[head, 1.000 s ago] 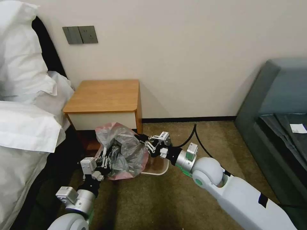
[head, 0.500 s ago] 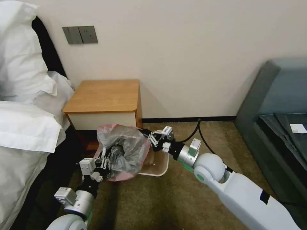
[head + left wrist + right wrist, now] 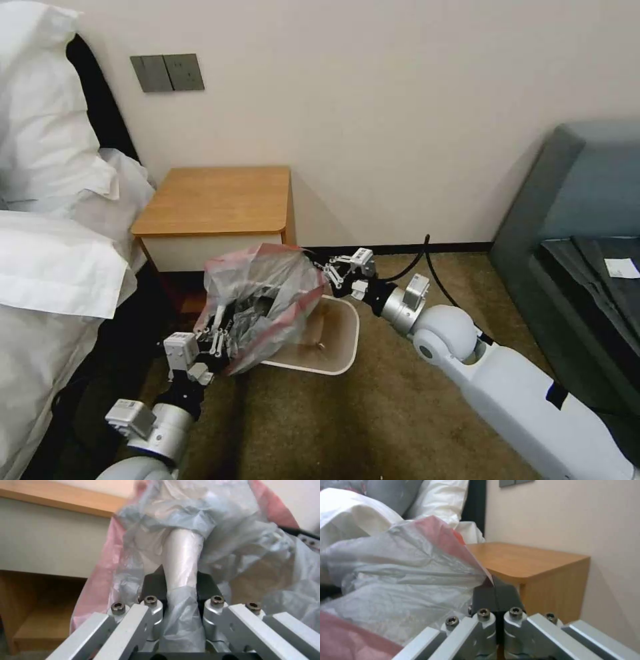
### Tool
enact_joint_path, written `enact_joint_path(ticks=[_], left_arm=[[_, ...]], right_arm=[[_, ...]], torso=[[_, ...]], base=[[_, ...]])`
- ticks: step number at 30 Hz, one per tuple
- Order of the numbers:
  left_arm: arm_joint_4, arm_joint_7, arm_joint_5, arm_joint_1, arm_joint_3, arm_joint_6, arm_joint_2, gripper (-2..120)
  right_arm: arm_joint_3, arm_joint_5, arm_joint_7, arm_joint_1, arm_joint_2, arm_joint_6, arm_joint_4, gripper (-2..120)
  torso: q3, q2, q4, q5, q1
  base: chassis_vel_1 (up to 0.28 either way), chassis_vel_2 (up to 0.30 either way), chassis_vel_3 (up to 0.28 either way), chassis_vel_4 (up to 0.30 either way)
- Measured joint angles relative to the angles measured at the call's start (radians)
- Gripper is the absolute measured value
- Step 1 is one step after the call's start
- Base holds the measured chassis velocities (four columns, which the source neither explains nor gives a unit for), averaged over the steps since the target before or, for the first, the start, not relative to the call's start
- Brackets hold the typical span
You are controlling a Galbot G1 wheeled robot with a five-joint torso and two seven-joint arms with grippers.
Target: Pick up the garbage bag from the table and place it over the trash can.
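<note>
The left gripper (image 3: 223, 338) sits low in front of the table (image 3: 217, 199), its fingers (image 3: 155, 585) clenched on a twisted fold of the garbage bag (image 3: 263, 297); the left wrist view shows the grey plastic pinched between the two dark pads. The right gripper (image 3: 325, 273) is clamped on the far edge of the bag's pink-red rim, its pads pressed flat together on the film in the right wrist view, right beside the table's wooden side.

Between the two grippers the garbage bag hangs stretched in the air, mouth partly spread, above the near-left part of the trash can (image 3: 337, 333). The trash can stands on the carpet (image 3: 373, 413) just in front of the table's right corner.

Compared with a second ago, the right gripper has risen and moved back toward the wall, pulling the bag's rim up with it, so the bag now stands taller and more open. The left gripper has shifted only slightly. The bag has lifted off the trash can, whose cream interior and rounded rim are now largely exposed, where before only its right end peeked out beside the plastic. The white pillows (image 3: 47, 200) at the left are unchanged.
</note>
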Motion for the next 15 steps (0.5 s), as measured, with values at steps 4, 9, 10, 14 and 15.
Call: enact_joint_path(ticks=[4, 9, 10, 14, 15], left_arm=[[-0.006, -0.005, -0.013, -0.004, -0.005, 0.0, -0.004, 11], [-0.014, -0.01, -0.03, -0.011, -0.007, 0.003, -0.009, 11], [-0.016, -0.012, -0.034, -0.014, -0.009, 0.005, -0.01, 11], [-0.02, -0.02, -0.048, -0.024, -0.013, 0.015, -0.012, 11], [-0.02, -0.025, -0.052, -0.029, -0.013, 0.021, -0.012, 11]], right_arm=[[0.023, -0.008, -0.003, -0.027, -0.011, 0.008, 0.0, 0], [0.056, -0.019, -0.01, -0.071, -0.024, 0.022, 0.001, 0], [0.062, -0.022, -0.011, -0.081, -0.025, 0.024, 0.003, 0], [0.083, -0.029, -0.017, -0.106, -0.028, 0.029, 0.009, 0], [0.09, -0.032, -0.019, -0.112, -0.029, 0.029, 0.011, 5]], torso=[[0.0, 0.0, 0.0, 0.0, 0.0], [0.0, 0.0, 0.0, 0.0, 0.0], [0.0, 0.0, -0.0001, 0.0, 0.0], [0.0, 0.0, 0.0, 0.0, 0.0], [0.0, 0.0, -0.0001, 0.0001, 0.0]], base=[[0.0, 0.0, 0.0, 0.0], [0.0, 0.0, 0.0, 0.0], [0.0, 0.0, 0.0, 0.0], [0.0, 0.0, 0.0, 0.0], [0.0, 0.0, 0.0, 0.0]])
